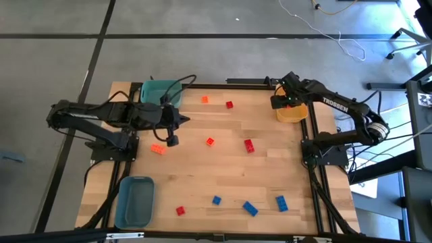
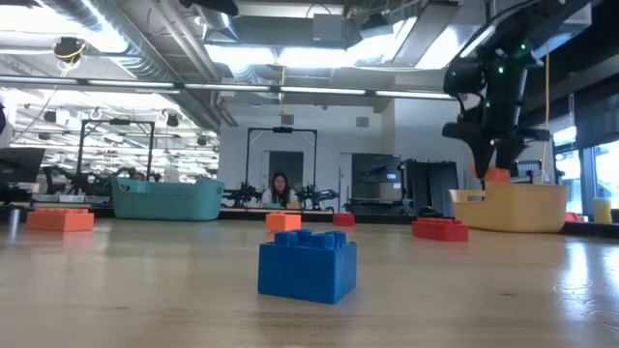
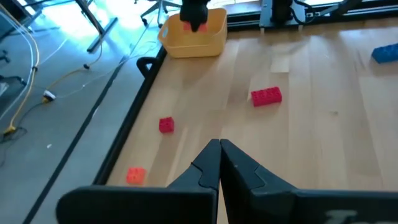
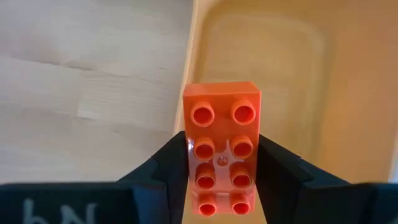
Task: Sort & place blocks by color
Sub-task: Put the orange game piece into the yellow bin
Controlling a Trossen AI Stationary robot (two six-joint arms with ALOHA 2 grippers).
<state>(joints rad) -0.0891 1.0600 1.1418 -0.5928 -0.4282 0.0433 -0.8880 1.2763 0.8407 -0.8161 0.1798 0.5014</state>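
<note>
I see the right end effector [image 4: 222,163] clamped on an orange block [image 4: 222,146], hanging over the yellow bin [image 1: 292,113] at the worktop's far right corner. Left end effector [image 3: 219,163] is fully closed, empty, above the worktop's left side near another orange block [image 1: 158,149]. Remaining red and blue blocks lie scattered across the worktop [image 1: 223,169].

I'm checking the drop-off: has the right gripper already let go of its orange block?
No, the right gripper is shut on the orange block, above the yellow bin.
</note>
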